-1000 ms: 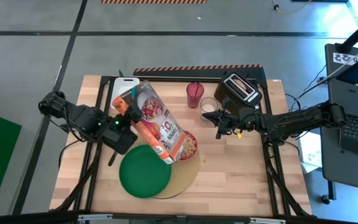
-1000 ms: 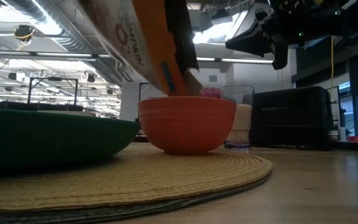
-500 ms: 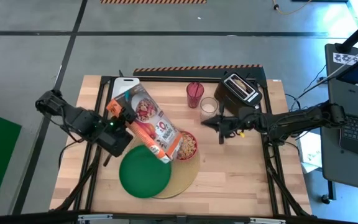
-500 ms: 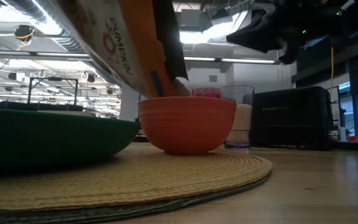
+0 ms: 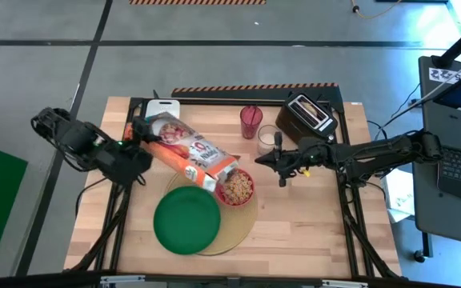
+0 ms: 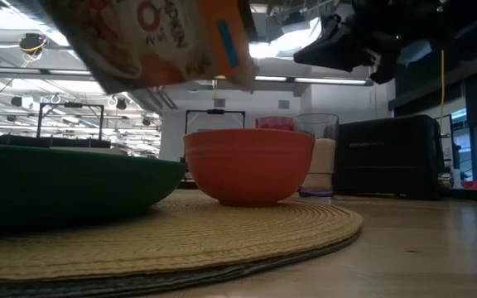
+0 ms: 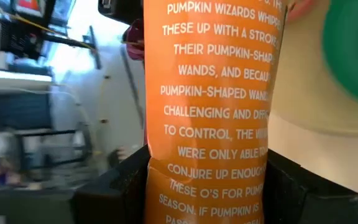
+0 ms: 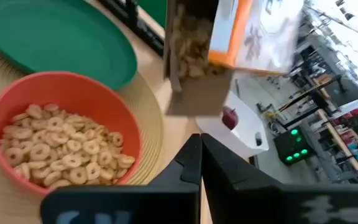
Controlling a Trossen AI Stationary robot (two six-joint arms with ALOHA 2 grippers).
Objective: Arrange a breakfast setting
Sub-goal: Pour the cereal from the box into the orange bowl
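Note:
My left gripper [image 5: 144,142] is shut on an orange cereal box [image 5: 186,154], which slants from the table's left toward the red bowl [image 5: 237,186]. The box's open end [image 5: 224,166] hangs just above the bowl's left rim. The bowl holds cereal rings [image 8: 61,158] and stands on the round tan placemat [image 5: 234,228] beside the green plate [image 5: 186,220]. My right gripper [image 5: 277,164] hovers shut to the right of the bowl, above the table. A small dark-red fruit [image 8: 230,117] lies in the white bin. The bread ring and the spoon do not show. My left gripper pinches the cereal box near its closed bottom end [image 7: 207,186] between its two fingers, one finger [image 7: 120,183] on each broad face, with the narrow printed side toward the wrist camera. The box is lifted clear and lies nearly level, its open end a little lower, over the bowl.
A pink cup [image 5: 251,122], a glass of white liquid [image 5: 269,136] and a black toaster [image 5: 310,114] stand at the table's far side. The white bin stands at the far left, partly under the box. Bare wood shows at the near right.
My left gripper has drawn back toward the table's left edge and tipped the cereal box from steeply slanted to nearly level. The box's open end has risen out of the bowl and now hangs above its rim. The bowl has stayed in place.

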